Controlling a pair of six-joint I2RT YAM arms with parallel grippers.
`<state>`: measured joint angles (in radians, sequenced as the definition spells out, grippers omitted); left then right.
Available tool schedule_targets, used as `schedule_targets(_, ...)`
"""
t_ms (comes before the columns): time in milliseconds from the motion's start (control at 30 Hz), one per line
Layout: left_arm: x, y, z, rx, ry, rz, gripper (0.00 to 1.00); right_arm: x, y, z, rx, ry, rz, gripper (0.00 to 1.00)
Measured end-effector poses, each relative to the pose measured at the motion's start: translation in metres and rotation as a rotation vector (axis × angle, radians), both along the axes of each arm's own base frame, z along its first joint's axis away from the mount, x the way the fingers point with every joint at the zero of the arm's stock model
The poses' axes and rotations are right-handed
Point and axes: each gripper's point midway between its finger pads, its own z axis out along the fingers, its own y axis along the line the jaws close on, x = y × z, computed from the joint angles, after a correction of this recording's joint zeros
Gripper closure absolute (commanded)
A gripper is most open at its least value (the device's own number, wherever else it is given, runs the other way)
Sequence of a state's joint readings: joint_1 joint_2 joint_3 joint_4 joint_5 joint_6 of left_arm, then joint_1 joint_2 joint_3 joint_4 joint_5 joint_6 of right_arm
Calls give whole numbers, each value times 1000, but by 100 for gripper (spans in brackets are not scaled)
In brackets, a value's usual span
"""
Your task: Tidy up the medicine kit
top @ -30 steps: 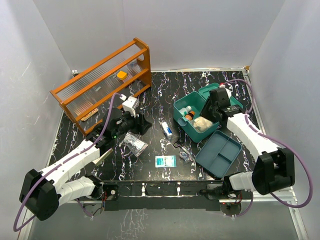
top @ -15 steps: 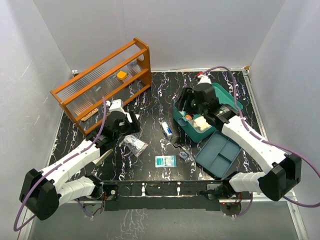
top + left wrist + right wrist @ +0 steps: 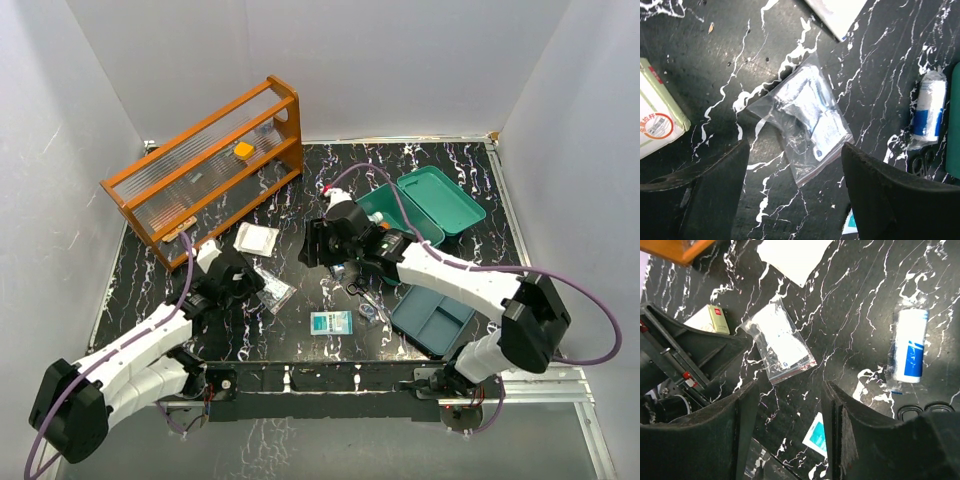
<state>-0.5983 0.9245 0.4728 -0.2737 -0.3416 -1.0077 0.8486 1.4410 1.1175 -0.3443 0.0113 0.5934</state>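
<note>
The teal-green rectangular plastic medicine kit [image 3: 445,200] lies lid-open at the far right. The left gripper [image 3: 795,165] gapes wide and empty (above a clear plastic zip bag [image 3: 805,117]). The right gripper [image 3: 790,395] is also spread, holding nothing.

Robot lab test cell. White panel walls [image 3: 400,60] box in black marble-look table [image 3: 310,190] on three sides. Left arm [image 3: 140,345] and right arm [image 3: 450,275] bolted to rail [image 3: 320,376] at near edge. Purple cables [image 3: 617,335] loop loose. Small props laid out on tabletop; even, flat light.
</note>
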Motion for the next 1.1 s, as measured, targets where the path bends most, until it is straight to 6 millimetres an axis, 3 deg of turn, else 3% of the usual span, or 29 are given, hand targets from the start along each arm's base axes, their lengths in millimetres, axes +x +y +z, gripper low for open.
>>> schedule_targets(167,-5,2,-11,-18,25,31,33,-10,8,-32,-51,53,21,59)
schedule_targets(400,7,-3,-13,-46,12,54,37,-26,15,-70,-95,135,17,60)
schedule_targets(533,8,0,-26,-52,18,77,42,-28,21,-86,-92,174,-6,60)
schedule_targets(800,5,9,-42,-79,-1,92,54,-40,41,-140,-141,284,73,65)
schedule_targets(867,6,9,-43,-89,-12,90,56,-43,52,-147,-148,296,106,66)
schedule_targets(1100,8,6,-43,-105,-50,57,66,-46,79,-137,-110,275,160,69)
